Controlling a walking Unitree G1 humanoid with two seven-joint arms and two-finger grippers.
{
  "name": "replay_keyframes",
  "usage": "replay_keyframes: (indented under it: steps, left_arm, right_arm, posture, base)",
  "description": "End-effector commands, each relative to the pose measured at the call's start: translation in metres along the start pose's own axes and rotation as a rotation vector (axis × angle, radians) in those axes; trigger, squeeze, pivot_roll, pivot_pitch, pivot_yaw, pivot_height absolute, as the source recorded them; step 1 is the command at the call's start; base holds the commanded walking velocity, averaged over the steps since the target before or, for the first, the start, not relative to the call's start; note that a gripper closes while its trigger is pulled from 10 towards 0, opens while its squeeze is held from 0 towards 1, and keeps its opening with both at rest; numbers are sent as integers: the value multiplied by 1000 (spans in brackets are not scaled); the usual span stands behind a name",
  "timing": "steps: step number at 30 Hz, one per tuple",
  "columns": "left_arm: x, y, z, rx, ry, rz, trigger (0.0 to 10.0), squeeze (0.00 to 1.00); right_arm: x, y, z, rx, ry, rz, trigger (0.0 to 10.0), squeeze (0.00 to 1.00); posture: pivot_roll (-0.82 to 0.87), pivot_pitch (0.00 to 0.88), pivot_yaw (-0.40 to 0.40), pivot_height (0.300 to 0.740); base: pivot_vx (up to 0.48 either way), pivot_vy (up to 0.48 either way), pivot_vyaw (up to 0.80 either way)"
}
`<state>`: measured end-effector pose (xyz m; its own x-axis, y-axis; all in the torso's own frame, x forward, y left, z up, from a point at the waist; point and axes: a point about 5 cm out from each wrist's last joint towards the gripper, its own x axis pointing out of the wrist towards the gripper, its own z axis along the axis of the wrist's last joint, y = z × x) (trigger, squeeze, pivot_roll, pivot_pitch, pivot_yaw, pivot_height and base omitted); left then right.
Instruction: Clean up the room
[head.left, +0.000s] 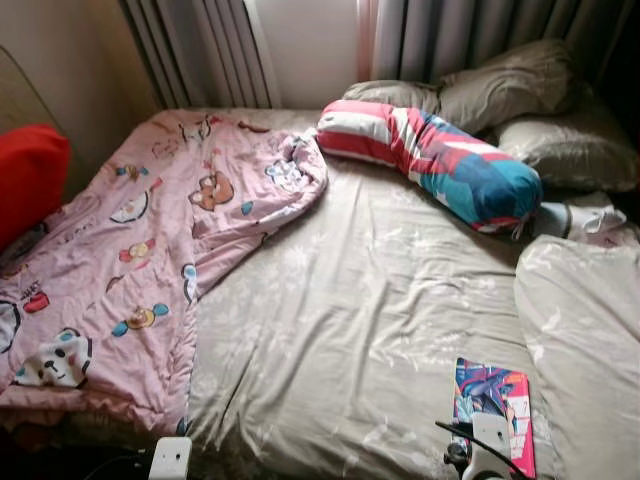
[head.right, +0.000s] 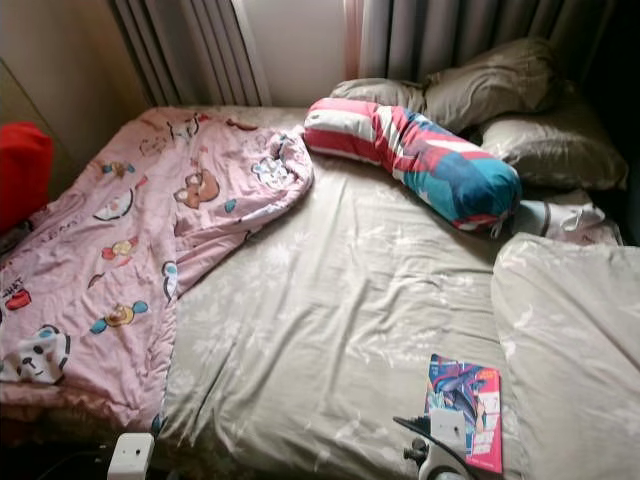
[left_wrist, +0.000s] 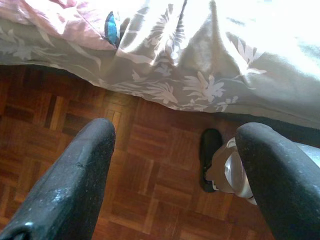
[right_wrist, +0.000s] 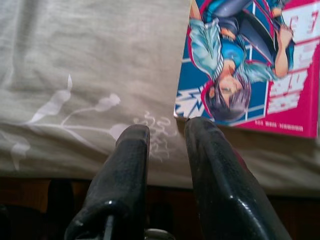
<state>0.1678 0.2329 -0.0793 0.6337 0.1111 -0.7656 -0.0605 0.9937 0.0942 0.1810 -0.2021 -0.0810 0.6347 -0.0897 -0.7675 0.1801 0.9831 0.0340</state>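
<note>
The comic book (head.left: 492, 408) lies flat on the grey floral bedsheet (head.left: 340, 330) near the foot edge of the bed, toward our right side, its long axis running roughly from the foot of the bed toward the pillows. Our right pincer (right_wrist: 167, 145) hangs just short of that edge, its two black fingers drawn narrow with only a slim gap between them and nothing held; the book's near corner sits just beyond and slightly to one side of the tips. We judge this the nearer arm by far, so the coming move is a short reach forward over the edge onto the cover.

Our left pincer (left_wrist: 175, 165) hangs low beside the bed with its fingers spread wide and empty, pointing down at the parquet floor (left_wrist: 60, 120), where a dark shoe (left_wrist: 209, 155) lies near the sheet's hanging hem.

Further out, a pink cartoon quilt (head.left: 120, 260) is crumpled over the left half of the bed, a striped bolster (head.left: 430, 155) lies across the head, grey pillows (head.left: 520, 95) pile behind it, and curtains (head.left: 460, 35) hang beyond.
</note>
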Motion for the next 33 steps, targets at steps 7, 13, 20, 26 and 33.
replay_keyframes:
  steps: [7,13,20,26,33]
  left_arm:
    - [-3,1,-12,-24,54,6,10000,0]
    - [-2,1,-11,-24,53,5,10000,0]
    - [-2,0,-10,-24,50,4,10000,0]
    - [-2,0,-10,-22,49,3,10000,0]
    - [-2,2,-9,-17,49,6,10000,0]
  right_arm:
    - [-5,-11,-16,11,55,-18,10000,0]
    - [-7,-12,-23,-23,87,-11,10000,0]
    - [-6,-11,-21,-41,94,-9,10000,0]
    - [-5,-9,-19,-19,86,-8,10000,0]
    - [-4,-6,-18,-3,76,-3,10000,0]
  posture:
    - [-25,12,53,740]
    - [-22,12,53,740]
    - [-21,9,56,740]
    - [-17,6,58,740]
    - [-16,0,68,740]
  base:
    - [0,0,0]
    - [0,97,0]
    - [0,197,443]
    - [0,0,81]
    - [0,396,0]
